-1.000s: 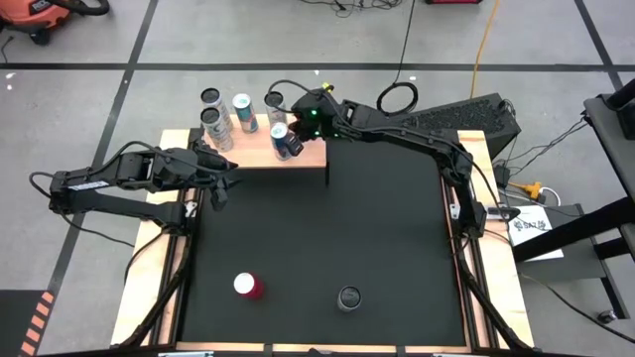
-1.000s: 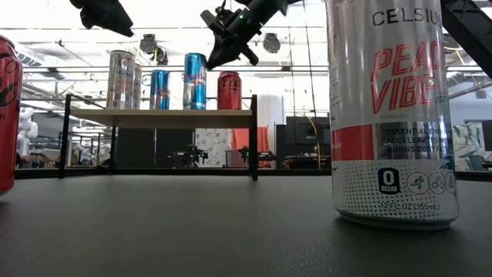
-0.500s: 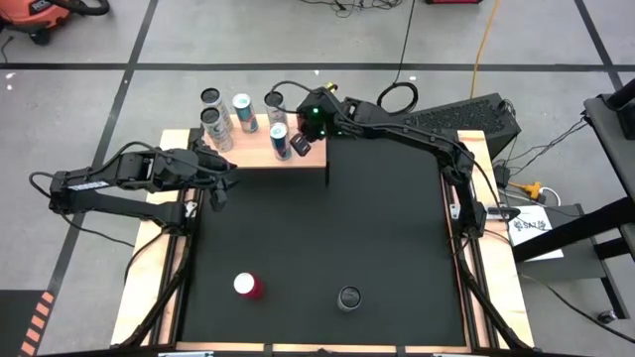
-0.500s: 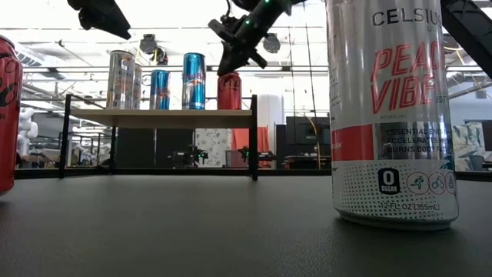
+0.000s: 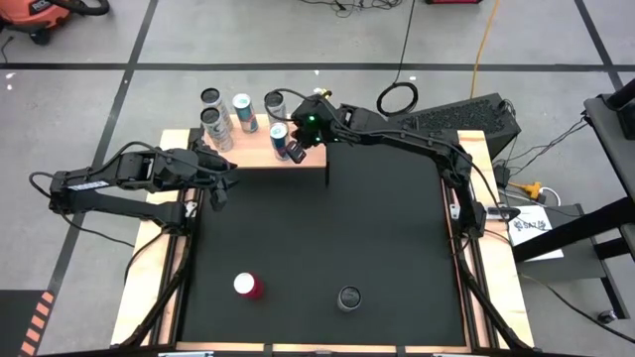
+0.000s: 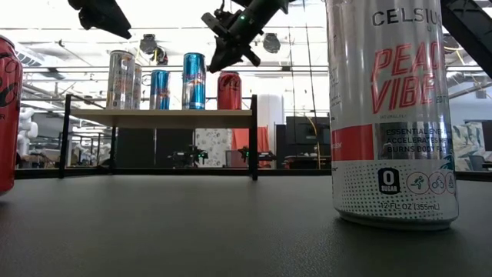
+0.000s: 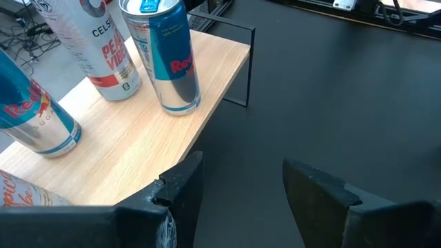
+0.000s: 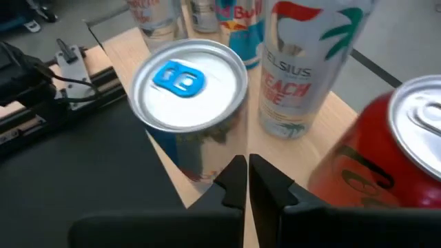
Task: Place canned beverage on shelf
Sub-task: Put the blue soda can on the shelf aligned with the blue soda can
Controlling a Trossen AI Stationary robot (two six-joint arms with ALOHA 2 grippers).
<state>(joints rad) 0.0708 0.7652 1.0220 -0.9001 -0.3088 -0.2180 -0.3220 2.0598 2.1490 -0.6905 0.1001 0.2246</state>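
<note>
The right claw (image 5: 297,151), closed and empty, hovers just above the cans on the shelf (image 5: 308,157). Any sideways swing could topple the blue can (image 8: 189,103) (red can (image 8: 375,158) adjacent). Left claw (image 7: 241,182): open, beside the shelf.

The right arm stretches from the table's right edge toward the far left, its right gripper (image 5: 298,151) raised with fingers pressed together. The left arm lies along the left edge, its left gripper (image 5: 226,177) empty.
</note>
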